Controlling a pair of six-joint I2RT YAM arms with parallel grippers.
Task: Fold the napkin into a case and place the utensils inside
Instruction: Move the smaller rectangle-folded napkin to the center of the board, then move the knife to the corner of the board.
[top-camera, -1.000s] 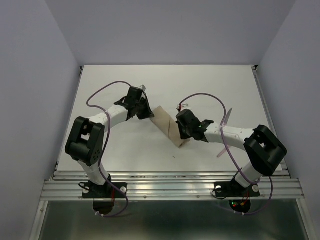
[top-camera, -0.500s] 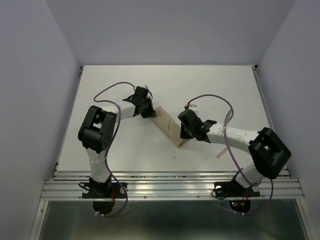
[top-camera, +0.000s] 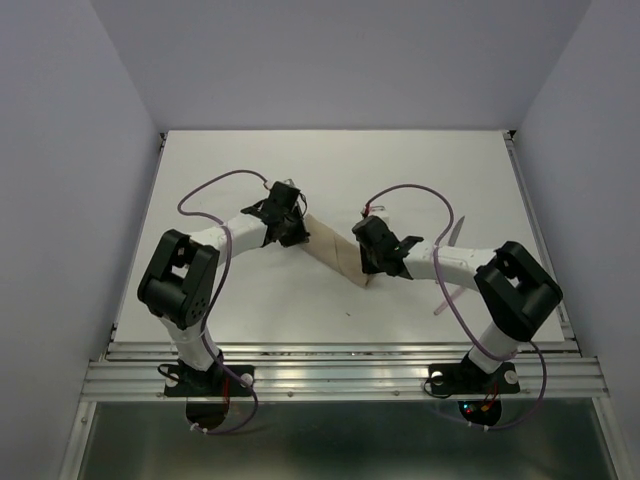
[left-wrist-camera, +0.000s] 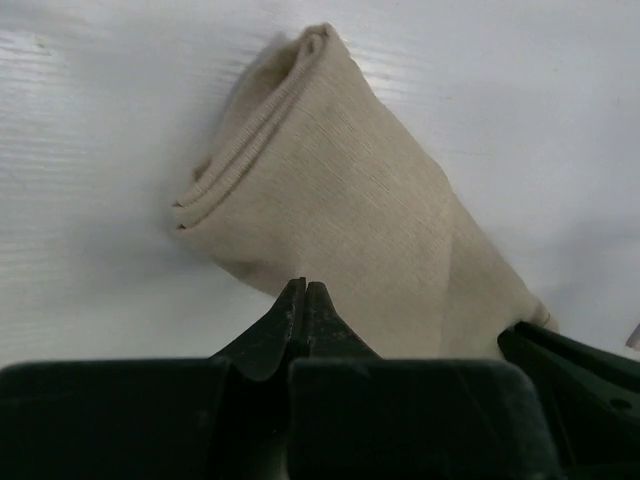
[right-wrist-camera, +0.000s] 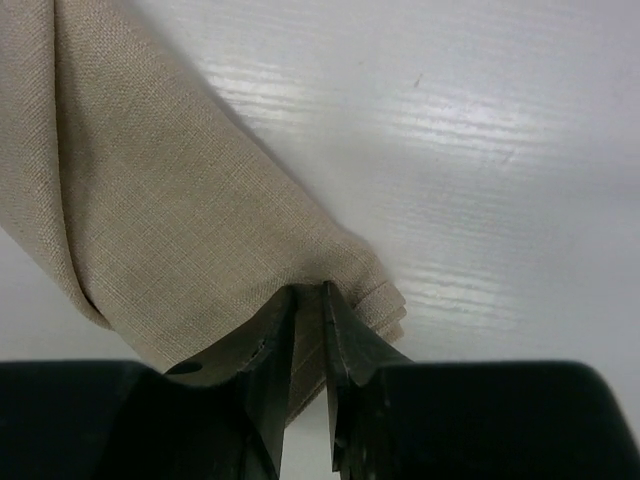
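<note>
At the centre of the worktop (top-camera: 250, 300), the case (top-camera: 335, 255) lay folded between the clenched left gripper (left-wrist-camera: 303, 288) and the slightly parted right gripper (right-wrist-camera: 308, 300) (folding apparently complete); the next move required collecting the utensils (top-camera: 457, 230) near the right edge.

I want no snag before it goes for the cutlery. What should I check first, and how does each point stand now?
1. Napkin folded into a narrow pouch: ok.
2. Left end effector shut: ok; pinching cloth: cannot tell.
3. Right end effector clear of the napkin: not ok, tips at its corner.
4. Utensil in plain view: not ok, partly behind the right arm.
</note>
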